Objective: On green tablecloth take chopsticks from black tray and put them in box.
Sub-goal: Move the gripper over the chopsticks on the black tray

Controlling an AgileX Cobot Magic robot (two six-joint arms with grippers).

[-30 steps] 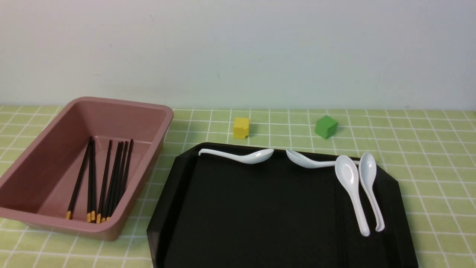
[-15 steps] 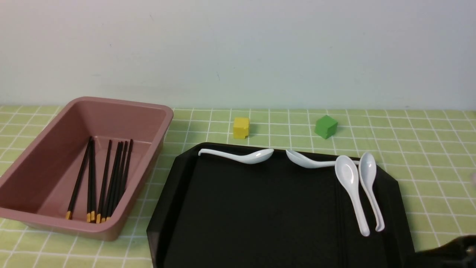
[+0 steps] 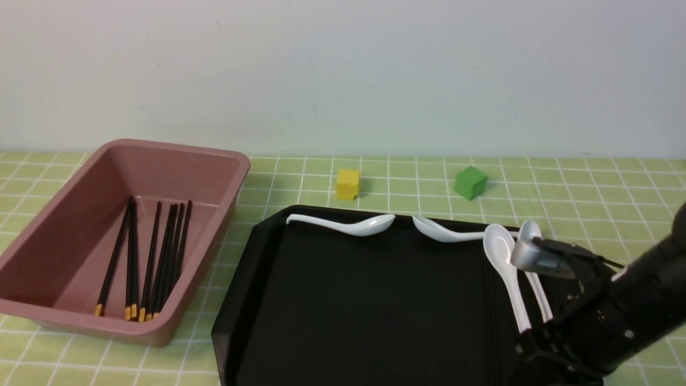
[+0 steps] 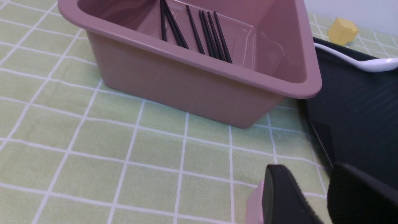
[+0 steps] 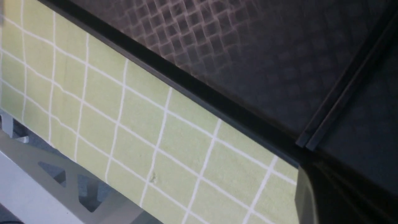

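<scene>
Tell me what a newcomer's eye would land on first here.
Probably the robot's dark right arm, reaching in at the right over the black tray and partly covering two white spoons. Next, the dusty-pink box at the left, with black chopsticks lying inside. Small but bright, a yellow block and a green one sit beyond the tray.
</scene>
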